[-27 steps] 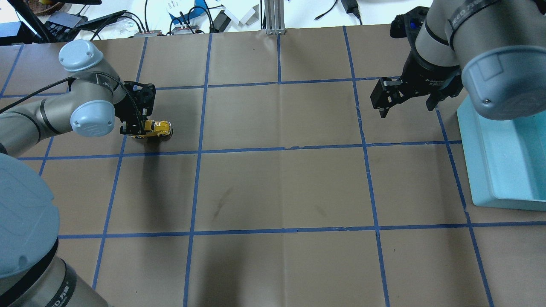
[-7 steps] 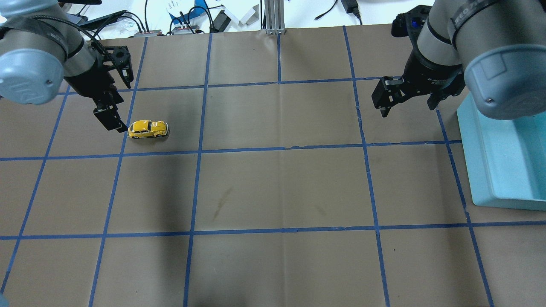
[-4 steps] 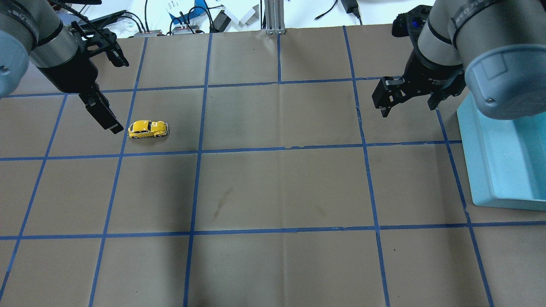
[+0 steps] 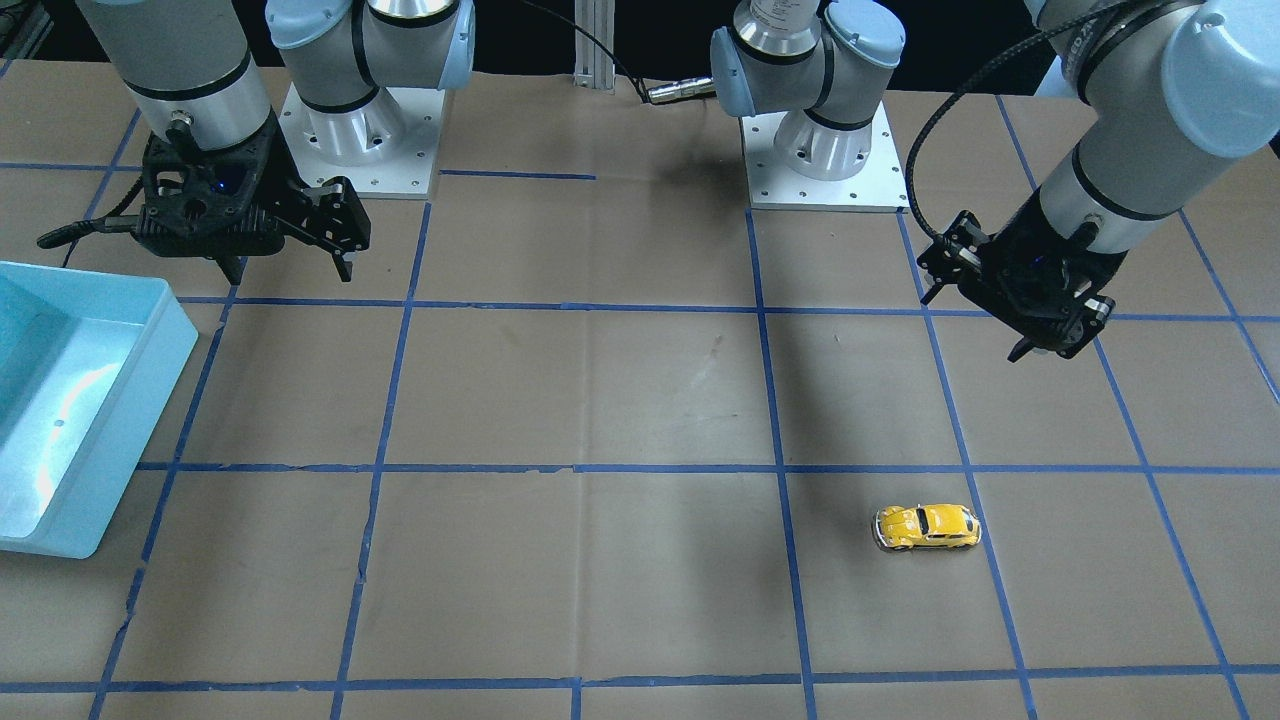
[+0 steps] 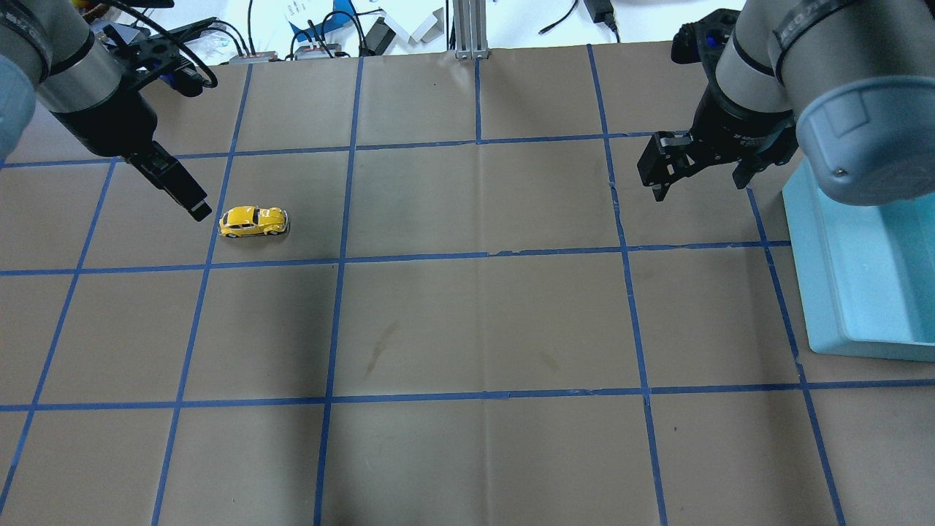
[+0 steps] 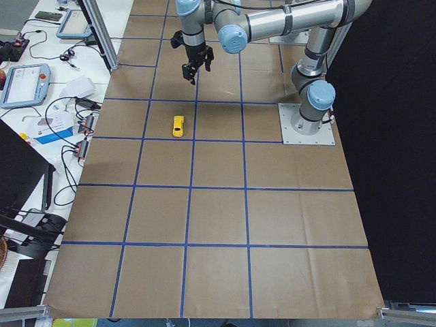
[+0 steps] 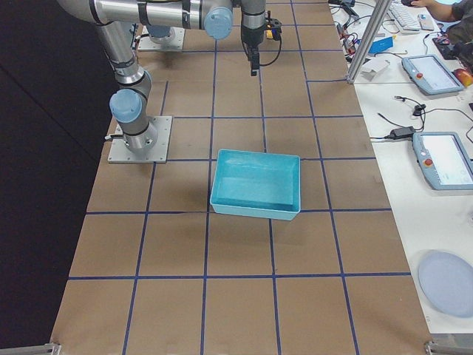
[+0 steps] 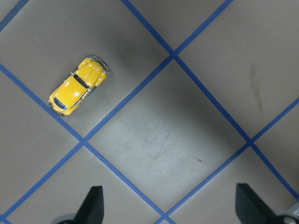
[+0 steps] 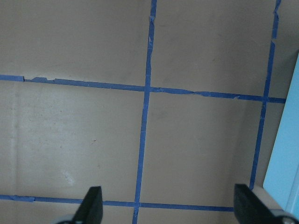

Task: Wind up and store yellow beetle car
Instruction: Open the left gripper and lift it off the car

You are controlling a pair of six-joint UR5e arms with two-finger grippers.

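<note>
L tool (image 8: 170, 207): fingers apart, wide, nothing between them. It hangs above the surface (image 5: 467, 321), not touching anything.

Key relation: the car (image 8: 78, 85) is off to the up-left in the L wrist cam, well outside the finger gap. Its long axis runs diagonal to the line the fingers close on. So I'd need both a shift over and a wrist turn before the fingers could span its width; as it sits, closing gets me nothing.

Overhead: the visible L finger tip points at the car (image 5: 253, 221) and ends near its outboard end, apart from it, no contact. Car's long axis runs L-R across the surface, roughly toward the R side.

R tool (image 9: 166, 205): also apart, empty, parked well away from the car, near the bin (image 5: 814, 277). L arm is nearer by far, so I judge the next grab is L's job.

Car: on its wheels in the L half, one end just beside a tape line (image 5: 208, 241), free of both tools. Glossy yellow, rounded shell, dark windows, silver bumpers. Small vs the tool, and I expect it's slick, so the grip should go across the flanks. Nose vs tail: can't call it.

Status, my read: not stored yet; the bin is at the far R. Wound or not, can't tell.
</note>
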